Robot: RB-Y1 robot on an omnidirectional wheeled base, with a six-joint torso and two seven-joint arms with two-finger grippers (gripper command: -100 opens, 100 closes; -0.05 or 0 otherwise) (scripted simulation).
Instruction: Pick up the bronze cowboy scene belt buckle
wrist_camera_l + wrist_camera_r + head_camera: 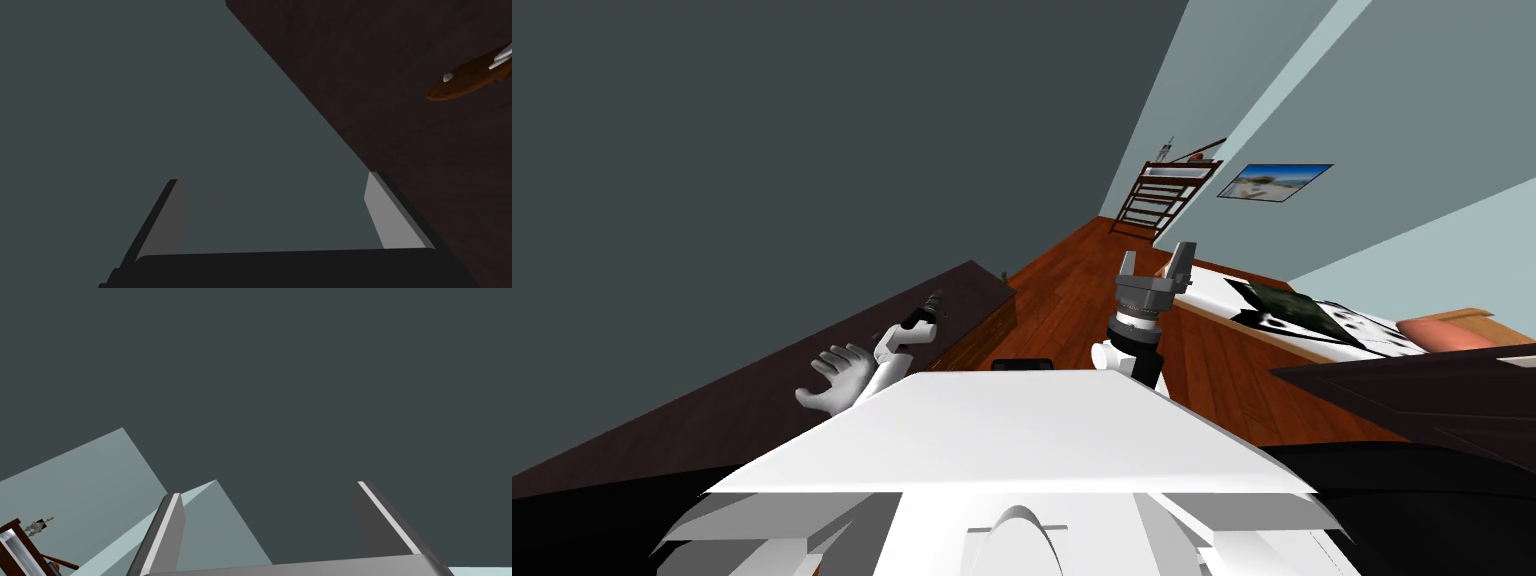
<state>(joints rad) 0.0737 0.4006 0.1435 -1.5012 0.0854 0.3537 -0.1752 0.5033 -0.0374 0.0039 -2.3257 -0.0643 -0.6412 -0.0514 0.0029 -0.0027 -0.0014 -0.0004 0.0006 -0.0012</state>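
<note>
Fingers (382, 210) wide on left gripper (272, 179), likely readied for grasp, over dark bench (390, 140); brown buckle (465, 80) lies on bench, off to one side. Right gripper (1157, 262) raised clear, fingers wide, probably parked.

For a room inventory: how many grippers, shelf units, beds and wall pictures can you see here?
Grippers: 2, the left gripper and the right gripper
Shelf unit: 1
Bed: 1
Wall picture: 1
Total: 5
</note>
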